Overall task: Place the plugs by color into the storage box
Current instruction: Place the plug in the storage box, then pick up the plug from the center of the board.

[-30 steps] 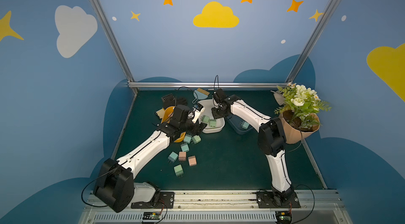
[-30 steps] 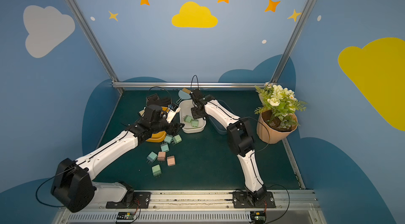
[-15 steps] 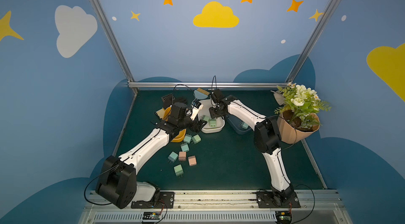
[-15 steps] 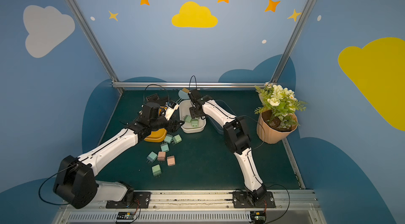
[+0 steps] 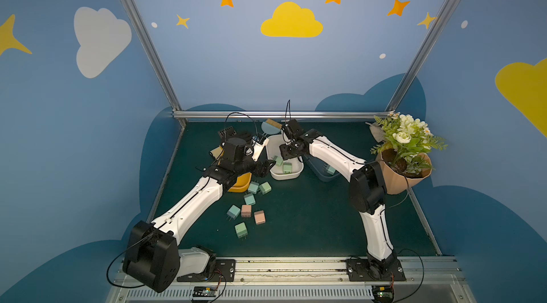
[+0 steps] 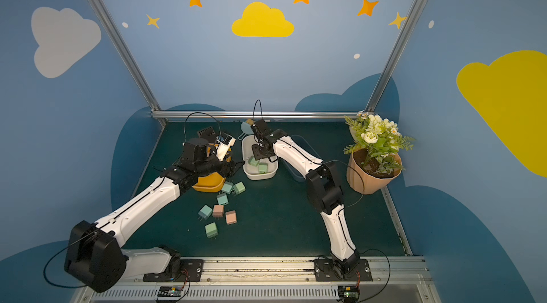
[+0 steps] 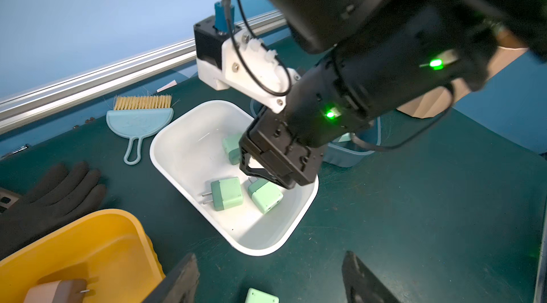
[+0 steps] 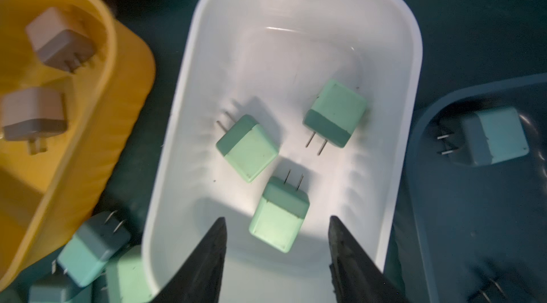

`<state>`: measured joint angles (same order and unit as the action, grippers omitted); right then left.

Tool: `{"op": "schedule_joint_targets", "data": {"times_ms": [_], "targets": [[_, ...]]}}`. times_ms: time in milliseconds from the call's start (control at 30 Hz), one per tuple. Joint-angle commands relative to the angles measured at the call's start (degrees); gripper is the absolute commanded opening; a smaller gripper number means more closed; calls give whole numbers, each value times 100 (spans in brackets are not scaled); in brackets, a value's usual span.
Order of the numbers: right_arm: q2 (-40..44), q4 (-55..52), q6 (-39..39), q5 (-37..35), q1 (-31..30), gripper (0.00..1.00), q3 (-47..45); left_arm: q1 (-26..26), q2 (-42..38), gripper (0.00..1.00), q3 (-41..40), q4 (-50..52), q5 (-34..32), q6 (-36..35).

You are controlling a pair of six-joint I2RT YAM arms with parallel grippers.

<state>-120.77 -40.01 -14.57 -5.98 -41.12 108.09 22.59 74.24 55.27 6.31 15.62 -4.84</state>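
Dark green matting (image 5: 310, 212) covers the table, boxed in by blue walls painted with clouds and stars. From my seat I see the left arm (image 5: 192, 206) stretched diagonally from its base toward the middle of the mat. It carries the left gripper (image 5: 265, 166) high between the yellow bin (image 5: 240, 187) and the white bin (image 5: 291, 175). Its wrist view shows the jaws spread wide with nothing between them. The right arm (image 5: 334, 153) bends sharply at the elbow and reaches across the blue bin (image 5: 322, 179), pointing the right gripper (image 8: 277, 218) down into the white bin. Those jaws also stand apart and empty, on either side of one mint plug (image 8: 278, 227) that lies below them. Three mint plugs lie in the white bin, each with a darker band at the pronged end and prongs pointing different ways. Two pink plugs (image 8: 56, 38) sit in the yellow bin, and a light blue plug (image 8: 494, 135) rests in the blue bin. Loose plugs (image 5: 249, 198) lie scattered on the mat just in front of the yellow bin, mint and bluish ones with two pink ones (image 5: 259, 217) among them.
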Motion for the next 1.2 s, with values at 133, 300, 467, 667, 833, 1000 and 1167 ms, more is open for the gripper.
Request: {"op": "schedule_joint_targets", "data": {"times_ms": [133,300,467,667,833,1000,1167], "targets": [[1258,634,-112,149,-614,56,-1014,12,-581,77,-184,105,67,97],[1561,492,-264,72,-851,56,-1415,205,-706,76,-154,410,-186,121],[1942,636,-266,352,-935,56,-1875,304,-1218,73,-367,757,-575,466],[1920,831,-251,1009,-1039,55,-2074,309,-1902,73,-654,1706,-619,868],[1842,889,-146,1079,-1273,55,-2137,320,-2564,73,-1118,2160,-377,910],[1870,983,-239,1110,-1391,55,-2388,319,-2792,72,-1433,2415,-261,809],[1916,1030,-358,1142,-1454,54,-2634,351,-2759,71,-1578,2568,-268,732]]}}
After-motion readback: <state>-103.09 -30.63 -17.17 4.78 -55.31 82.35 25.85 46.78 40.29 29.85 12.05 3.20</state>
